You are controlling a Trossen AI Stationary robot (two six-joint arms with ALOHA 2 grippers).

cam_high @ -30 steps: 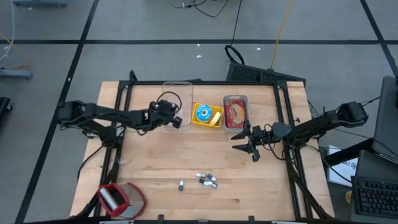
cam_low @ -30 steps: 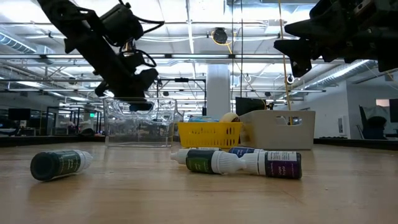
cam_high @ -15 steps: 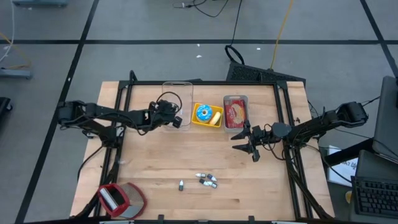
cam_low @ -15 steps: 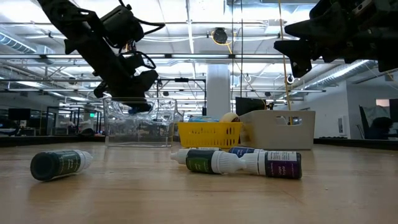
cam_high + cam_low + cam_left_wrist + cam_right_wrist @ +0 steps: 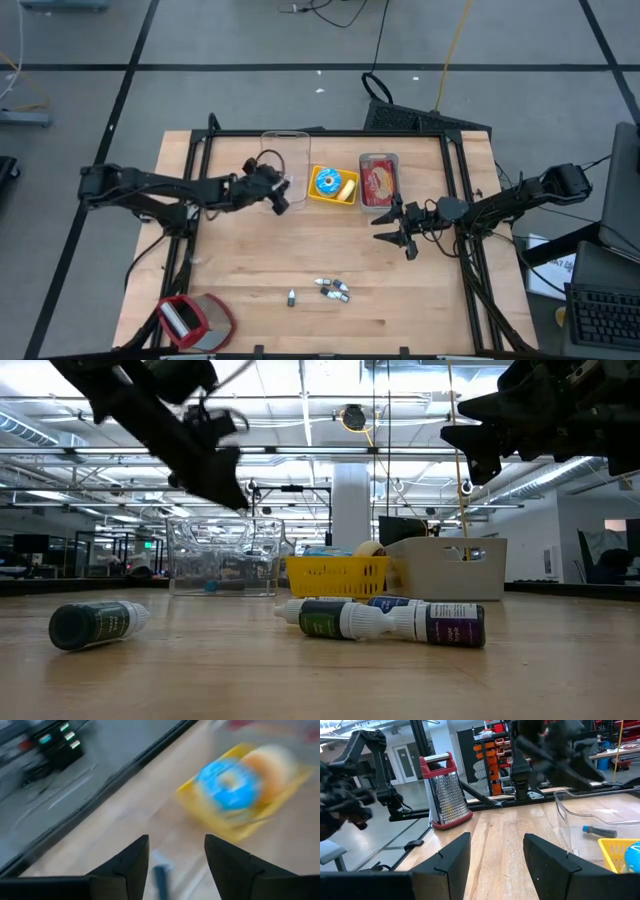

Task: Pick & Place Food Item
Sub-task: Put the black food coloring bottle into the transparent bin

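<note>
Since the earlier frames the left gripper (image 5: 232, 495) is lifting up and away from the clear bin (image 5: 222, 555). A second ago it was dipping down at the bin's rim with its jaws nearly closed. Now its fingers (image 5: 125, 865) are standing well apart with nothing between them, as the left wrist view shows. In the high view the left gripper (image 5: 277, 199) is hanging over the bin's near left corner. I am reading this as a release: the place step seems done for this item, and the arm is clearing out.

The small bottle (image 5: 600, 831) is lying on the floor of the clear bin (image 5: 570, 815), apart from the walls as far as the right wrist view shows. It is resting on its side, so its long axis is running level along the bin floor. Its blue end is pointing towards the table's grater (image 5: 445, 795) side, and its dark body is trailing the other way. The left wrist view is blurred, so its exact heading is uncertain.

The right gripper (image 5: 400, 230) is waiting near the grey bin (image 5: 379, 180), jaws parted and holding nothing. More bottles (image 5: 385, 620) are lying loose on the table (image 5: 250, 260), so further picks may be coming.
</note>
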